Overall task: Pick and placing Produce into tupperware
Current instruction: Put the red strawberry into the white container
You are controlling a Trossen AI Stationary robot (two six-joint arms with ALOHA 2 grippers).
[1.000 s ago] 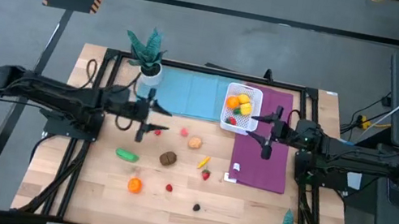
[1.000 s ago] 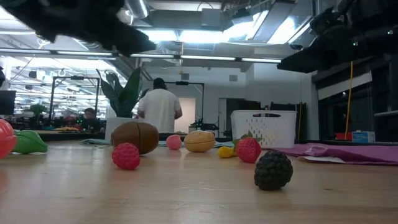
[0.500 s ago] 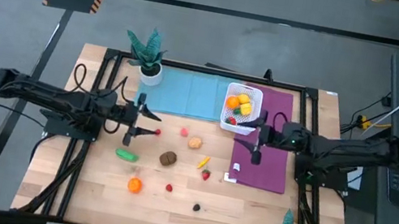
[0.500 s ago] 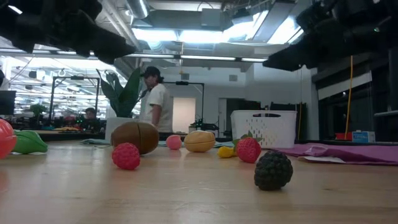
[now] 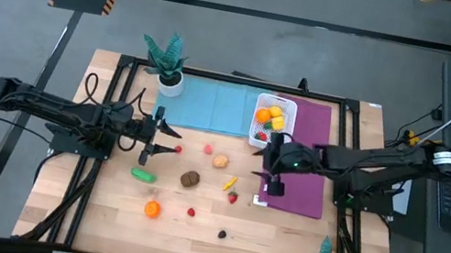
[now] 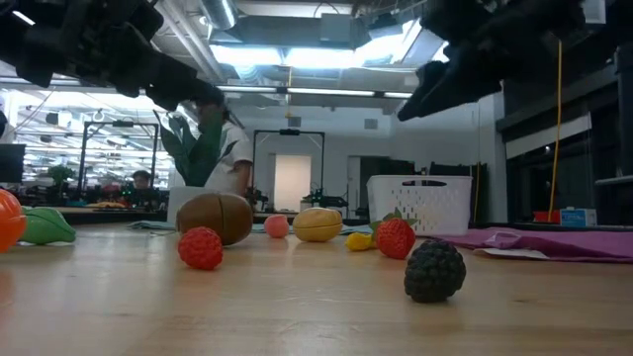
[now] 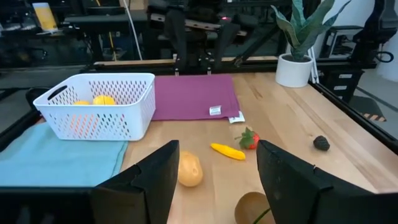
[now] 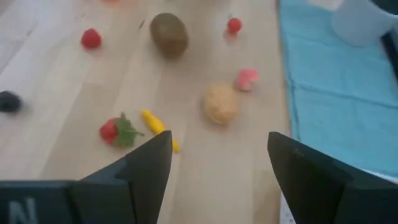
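Above the purple mat's (image 5: 298,181) inner edge, the right gripper (image 5: 270,183) is being held open and empty, presumably positioned toward the yellow pepper (image 5: 230,182) and strawberry (image 5: 232,198). The white basket (image 5: 271,122) is sitting behind, partly filled; the left gripper (image 5: 155,134) is being held open, waiting.

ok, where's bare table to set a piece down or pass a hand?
Free: the blue mat left of the white tupperware, and the wood strip along the near edge below the dark berry. Crowded: the middle, around the brown piece, tan piece and strawberry. The right gripper hangs over the purple mat.
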